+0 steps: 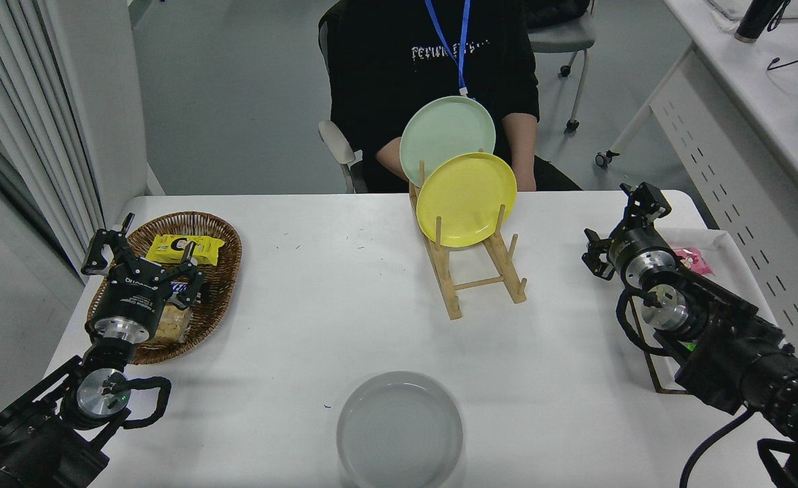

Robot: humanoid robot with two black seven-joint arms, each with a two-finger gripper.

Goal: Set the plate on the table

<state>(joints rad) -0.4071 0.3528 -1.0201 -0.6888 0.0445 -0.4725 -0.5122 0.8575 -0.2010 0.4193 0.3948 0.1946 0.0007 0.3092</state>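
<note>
The grey plate (399,430) lies flat on the white counter (317,318), at its near edge, in the middle. No end effector touches it.

The right end effector (620,226) is above the right side of the counter, with its fingers spread and nothing between them. The grey plate is well apart from it, toward the robot and to its left. Also to its left, nearer, stands a wooden rack (473,268) that holds a yellow plate (466,198) upright, and behind that one a pale green plate (447,131). Just beside the end effector on its right lies a white tray (724,247) with a pink packet (691,261) in it.

The left end effector (142,254) is parked over a wicker basket (219,234) at the left side of the counter, fingers also spread and empty. A yellow snack packet (185,248) lies in the basket under it.

A person in a black shirt (432,54) sits at the far side of the counter, behind the rack.
</note>
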